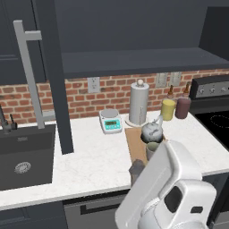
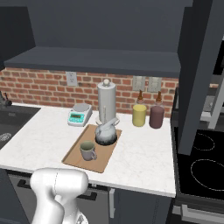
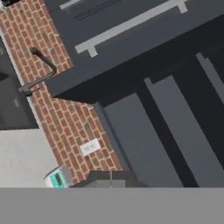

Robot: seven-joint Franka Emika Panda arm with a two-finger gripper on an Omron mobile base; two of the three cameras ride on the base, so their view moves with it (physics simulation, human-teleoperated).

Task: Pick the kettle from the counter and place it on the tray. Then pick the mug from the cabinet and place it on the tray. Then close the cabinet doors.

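Arm [image 1: 172, 192]: the white robot arm is rising in the foreground, its bulky body blocking part of the counter's front edge
Claw [image 3: 111, 178]: the two dark finger tips are sitting pressed together at the bottom of the hand view, gripping nothing, and pointing up at the brick wall and the cabinet
Counter [image 2: 43, 140]: the white marbled worktop is stretching between a dark sink [image 1: 22, 161] on the left and a black stovetop [image 2: 203, 168] on the right
Tray [image 2: 72, 155]: the light-brown wooden board is lying flat on the counter, carrying two things
Mug [image 2: 88, 151]: the greyish-green cup is standing upright on the near part of the tray
Kettle [image 2: 106, 133]: the squat silver kettle is sitting on the far part of the tray, just behind the mug
Further back: a small scale [image 2: 79, 115], a tall grey cylinder [image 2: 107, 104], a yellow canister [image 2: 139, 115] and a maroon canister [image 2: 156, 117] are lining up near the brick wall
Cabinet [image 2: 96, 57]: the dark upper cabinet is hanging above with its shelf exposed
Cabinet doors [image 1: 56, 76]: both are standing open, the left one showing a long grey bar handle [image 1: 29, 71]
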